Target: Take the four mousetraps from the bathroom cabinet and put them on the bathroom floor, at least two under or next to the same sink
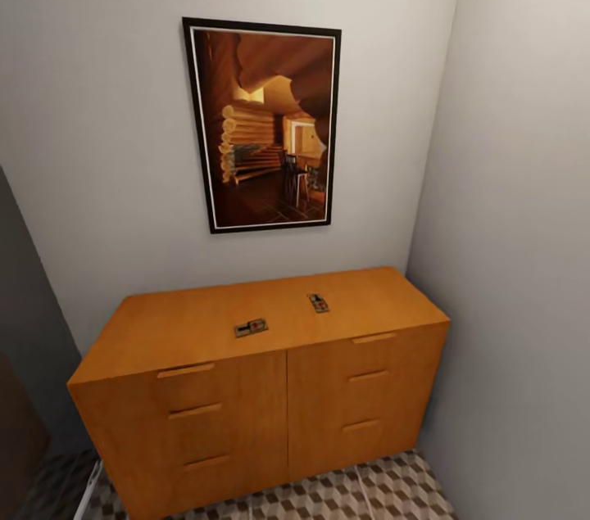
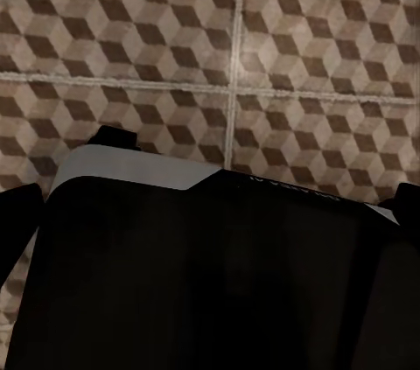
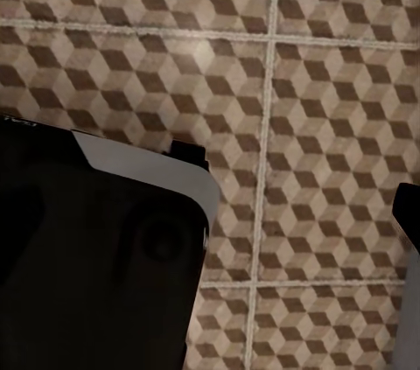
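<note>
traps: two small flat brown wooden mousetraps (image 1: 251, 327) (image 1: 318, 303) on the wide orange-brown wooden cabinet (image 1: 246, 413) — well apart from my grippers
grippers: both open
wrist cams: cube-patterned tiled floor (image 2: 236, 55)

A dark-framed picture (image 1: 262, 125) hangs on the pale grey corner wall (image 1: 98, 135).

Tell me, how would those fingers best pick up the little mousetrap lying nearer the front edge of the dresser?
Probably from straight above: the mousetrap lies flat on the cabinet top, so pinch its two long wooden edges, across the narrow width, avoiding the dark metal parts.
</note>
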Available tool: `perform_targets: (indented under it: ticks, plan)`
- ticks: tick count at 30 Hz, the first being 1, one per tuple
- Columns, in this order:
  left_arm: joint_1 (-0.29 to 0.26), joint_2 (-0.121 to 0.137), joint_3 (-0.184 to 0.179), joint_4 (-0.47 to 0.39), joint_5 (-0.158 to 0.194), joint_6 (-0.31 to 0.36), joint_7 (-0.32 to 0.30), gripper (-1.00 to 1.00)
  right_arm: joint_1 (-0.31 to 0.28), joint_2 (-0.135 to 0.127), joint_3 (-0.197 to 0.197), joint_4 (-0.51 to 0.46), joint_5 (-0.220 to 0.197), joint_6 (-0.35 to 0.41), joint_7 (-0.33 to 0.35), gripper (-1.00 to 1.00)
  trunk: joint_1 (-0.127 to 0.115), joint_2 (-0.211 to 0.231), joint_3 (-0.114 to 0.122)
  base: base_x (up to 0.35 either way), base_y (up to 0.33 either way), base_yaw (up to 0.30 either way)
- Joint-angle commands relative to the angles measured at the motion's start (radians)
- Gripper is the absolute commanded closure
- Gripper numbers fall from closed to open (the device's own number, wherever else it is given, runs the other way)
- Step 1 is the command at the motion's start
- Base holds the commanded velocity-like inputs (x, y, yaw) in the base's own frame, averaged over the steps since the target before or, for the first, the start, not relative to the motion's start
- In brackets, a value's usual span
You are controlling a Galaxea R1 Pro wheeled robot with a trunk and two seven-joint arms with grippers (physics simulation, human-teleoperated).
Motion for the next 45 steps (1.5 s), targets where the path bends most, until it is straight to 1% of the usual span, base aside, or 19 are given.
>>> perform_targets:
  ticks: [1, 6, 16, 20, 34, 45]
  plan:
    - [-0.001, 0.0, -0.008, 0.0, 0.005, -0.003, 0.004, -1.0, -0.001, 0.0, 0.002, 0.003, 0.01, -0.004, -0.006, -1.0, 0.0, -0.001, -0.001, 0.084, 0.0, 0.009]
    - [-0.001, 0.0, -0.009, 0.0, 0.005, -0.003, 0.004, -1.0, -0.001, -0.001, 0.002, 0.003, 0.011, -0.006, -0.005, -1.0, 0.0, -0.001, -0.001, 0.045, 0.0, 0.107]
    - [-0.001, 0.0, -0.008, 0.0, 0.005, -0.002, 0.004, -1.0, -0.001, -0.003, 0.002, 0.003, 0.011, -0.007, -0.006, -1.0, 0.0, -0.001, -0.001, 0.009, 0.0, 0.234]
    - [-0.001, 0.0, -0.009, 0.0, 0.005, -0.002, 0.005, -1.0, -0.001, -0.004, 0.002, 0.003, 0.011, -0.007, -0.005, -1.0, 0.0, -0.001, -0.001, 0.001, 0.0, 0.121]
    - [-0.001, 0.0, -0.009, 0.0, 0.005, -0.002, 0.006, -1.0, -0.001, -0.004, 0.002, 0.003, 0.011, -0.008, -0.004, -1.0, 0.0, -0.001, -0.001, 0.0, 0.0, 0.021]
    - [-0.001, -0.001, -0.009, 0.0, 0.005, -0.001, 0.004, -1.0, -0.001, -0.005, 0.002, 0.003, 0.011, -0.008, -0.004, -1.0, 0.0, -0.001, -0.001, 0.182, 0.0, 0.0]
